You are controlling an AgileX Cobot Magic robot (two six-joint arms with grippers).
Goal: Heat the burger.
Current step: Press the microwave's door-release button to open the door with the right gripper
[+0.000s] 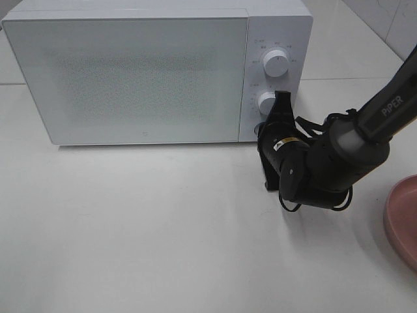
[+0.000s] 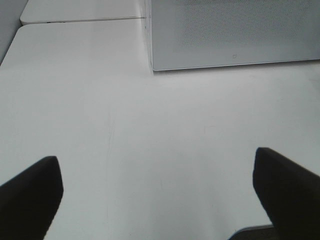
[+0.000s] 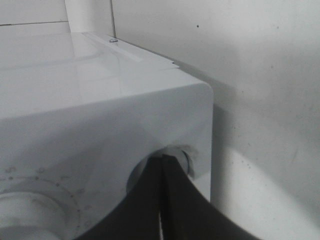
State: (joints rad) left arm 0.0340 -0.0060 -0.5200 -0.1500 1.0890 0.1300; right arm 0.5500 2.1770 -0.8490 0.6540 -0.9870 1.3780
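Showing an early stage of the task: right gripper (image 1: pixel 281 98), jaws pressed together and holding nothing, tip set against the lower knob (image 1: pixel 266 103) of the microwave (image 1: pixel 130 72), door shut. Burger in none of the views; judged not yet to sit inside behind the frosted door, though not confirmable. Pink plate (image 1: pixel 395 220) at the table's right edge, visible part bare. Left gripper (image 2: pixel 157 195) spread wide, empty, above the table (image 2: pixel 150 125). Door apparently about to be opened; loading, door closing, knob turn and the heating itself left to do.
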